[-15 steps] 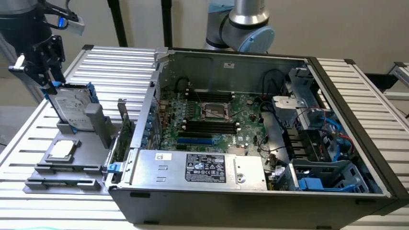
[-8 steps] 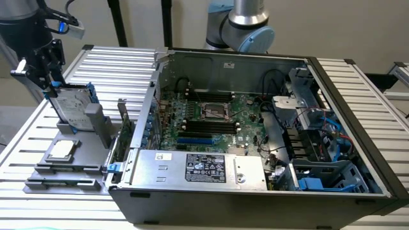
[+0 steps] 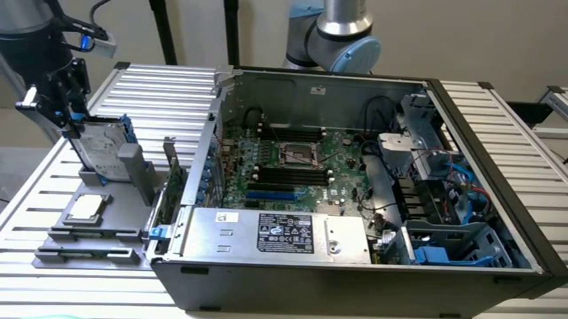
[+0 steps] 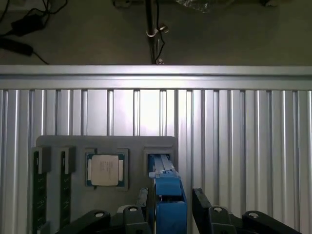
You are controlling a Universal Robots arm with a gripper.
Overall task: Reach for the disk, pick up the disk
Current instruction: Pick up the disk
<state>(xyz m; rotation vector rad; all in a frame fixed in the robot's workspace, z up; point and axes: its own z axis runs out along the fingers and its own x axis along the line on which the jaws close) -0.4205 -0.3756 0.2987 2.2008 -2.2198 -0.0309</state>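
Confirm the black two-fingered claw (image 3: 64, 121) as open: fingers (image 4: 201, 209) spread wide, clamped on nothing, set astride the top edge of the disk. Locate the disk (image 3: 100, 149), a rectangular silver-grey metal hard drive with a white printed label and a bright blue plastic frame, standing on edge in a slot of the grey moulded fixture tray (image 3: 98, 234). Find the tray at the exterior view's left, on the ribbed aluminium table (image 3: 169, 86), just beside the open black computer tower case (image 3: 355, 292).

Check the wrist view for alignment. Note the blue frame edge lying between the two fingers: one finger just beside it, possibly touching (cannot tell which), the other apart with a visible gap. Read this as an off-centre straddle.

Treat the step in hand as the end of the reach, with the grasp not yet made. For a clean grasp:

- Centre the claw across the blue edge for simultaneous contact by both pads. Expect tipping or scraping in the slot from any offset.
- Align the finger faces parallel to the flat sides of the drive; avoid any twist.
- Seat the pads low enough to bear on the broad sides, not merely on the narrow top rim.
- Close gently and evenly; judge the smooth metal and plastic as prone to slipping under a skewed grip.
- Steer clear of the small square silver chip (image 4: 105, 169) in the neighbouring pocket of the tray.
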